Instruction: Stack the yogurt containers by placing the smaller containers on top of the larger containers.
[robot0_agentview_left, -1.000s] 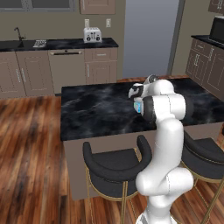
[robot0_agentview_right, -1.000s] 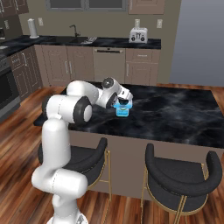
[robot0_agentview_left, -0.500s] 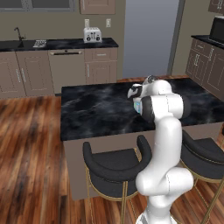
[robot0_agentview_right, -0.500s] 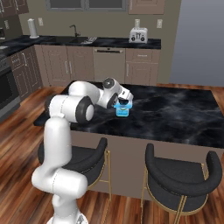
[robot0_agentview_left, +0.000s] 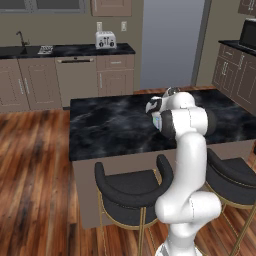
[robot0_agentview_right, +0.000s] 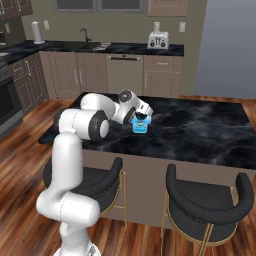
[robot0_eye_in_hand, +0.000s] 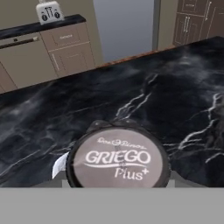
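Observation:
The smaller container (robot0_eye_in_hand: 117, 159), a dark round cup with a pale "Griego Plus+" lid, sits close under the camera in the hand view, and my fingertips are hidden behind it. My gripper (robot0_agentview_right: 141, 117) is shut on it, directly over the larger container (robot0_agentview_right: 140, 126), a light blue tub on the black marble island. The cup looks to be at the tub's top; I cannot tell whether it rests there. In the left base view the tub (robot0_agentview_left: 156, 121) peeks out beside my forearm, below the gripper (robot0_agentview_left: 154, 107).
The island counter (robot0_agentview_right: 200, 130) stretches bare to the right of the tub. Two black stools (robot0_agentview_right: 205, 200) (robot0_agentview_right: 95, 180) stand along its near side. A toaster (robot0_agentview_right: 157, 39) sits on the back counter, far from the arm.

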